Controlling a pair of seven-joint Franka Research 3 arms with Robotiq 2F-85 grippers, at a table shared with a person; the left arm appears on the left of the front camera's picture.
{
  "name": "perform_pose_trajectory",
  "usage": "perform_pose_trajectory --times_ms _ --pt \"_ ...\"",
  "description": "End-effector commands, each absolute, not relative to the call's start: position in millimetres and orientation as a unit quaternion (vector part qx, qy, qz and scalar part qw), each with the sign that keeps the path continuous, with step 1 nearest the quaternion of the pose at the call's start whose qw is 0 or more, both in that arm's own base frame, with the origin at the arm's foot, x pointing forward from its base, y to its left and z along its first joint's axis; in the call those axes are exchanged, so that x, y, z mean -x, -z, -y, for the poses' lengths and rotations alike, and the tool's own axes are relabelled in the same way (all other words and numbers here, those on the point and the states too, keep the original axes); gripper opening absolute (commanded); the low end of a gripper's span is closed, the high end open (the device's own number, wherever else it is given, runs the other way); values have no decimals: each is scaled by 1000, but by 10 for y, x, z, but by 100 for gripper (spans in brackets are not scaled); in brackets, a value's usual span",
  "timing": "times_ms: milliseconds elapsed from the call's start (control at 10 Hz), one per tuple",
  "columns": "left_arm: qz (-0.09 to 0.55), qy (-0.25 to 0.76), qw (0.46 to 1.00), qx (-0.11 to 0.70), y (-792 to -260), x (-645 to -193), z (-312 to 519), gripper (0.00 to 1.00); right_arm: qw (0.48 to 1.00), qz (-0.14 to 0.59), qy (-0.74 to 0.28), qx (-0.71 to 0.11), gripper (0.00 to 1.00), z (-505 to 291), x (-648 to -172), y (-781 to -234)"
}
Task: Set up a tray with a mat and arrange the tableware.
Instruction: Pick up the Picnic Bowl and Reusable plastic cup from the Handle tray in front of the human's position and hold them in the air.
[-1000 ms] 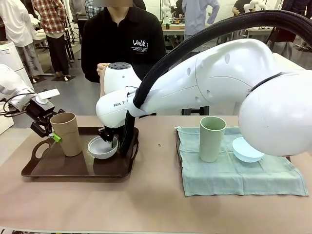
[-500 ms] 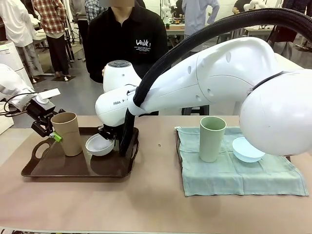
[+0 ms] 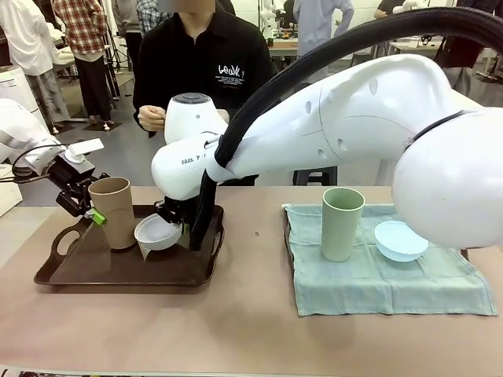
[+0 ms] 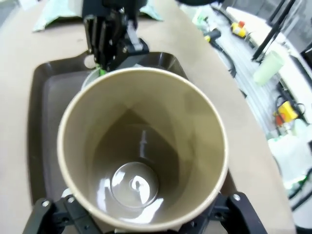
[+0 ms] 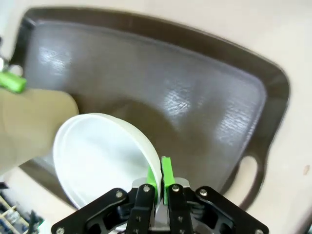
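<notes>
My right hand [image 3: 167,222] is pinched tight on the rim of the white bowl [image 3: 157,232], holding it tilted above the dark tray [image 3: 78,271]. In the right wrist view the green pads [image 5: 165,171] clamp the rim of the bowl [image 5: 105,156] from both sides, tray floor [image 5: 195,97] behind it.

My left hand [image 3: 85,206] has the tan cup [image 3: 114,212] between its fingers, spread wide around the cup body, cup upright at the left part of the tray. I can't tell if the cup base touches the tray. Left wrist view looks straight down into the empty cup [image 4: 141,151], with the right hand [image 4: 112,44] just beyond its rim.

Green mat [image 3: 385,275] lies over a second tray to the right, well apart from the first. Pale green cup [image 3: 342,224] stands upright on it; light blue bowl [image 3: 399,239] sits just beside that cup, also on the mat.

A person in a black top [image 3: 208,71] stands at the far side.
</notes>
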State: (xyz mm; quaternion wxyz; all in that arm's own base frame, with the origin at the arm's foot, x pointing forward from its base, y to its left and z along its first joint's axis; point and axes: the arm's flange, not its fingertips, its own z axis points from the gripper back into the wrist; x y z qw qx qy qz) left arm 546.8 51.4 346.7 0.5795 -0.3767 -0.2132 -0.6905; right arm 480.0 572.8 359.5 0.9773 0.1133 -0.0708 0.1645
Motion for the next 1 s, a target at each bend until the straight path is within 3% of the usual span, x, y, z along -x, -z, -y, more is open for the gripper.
perform_pose_trajectory --times_ms 0,500,700,800,900 --pt "208 685 591 372 -3827 -5257 -521 33 971 79 -176 -139 0 -5486 -4463 -4119" --pt "242 697 599 311 -4811 -4537 -528 33 965 138 -186 -127 0 -5190 -3875 -5169" --pt "268 705 595 278 -5088 -4221 -473 33 964 151 -182 -121 0 -5115 -3794 -5313" --pt "271 706 599 263 -5066 -4188 -473 33 964 141 -187 -127 0 -5015 -3868 -5196" --pt "262 707 585 300 -5079 -4395 -554 33 962 146 -192 -132 0 -5231 -3845 -5435"
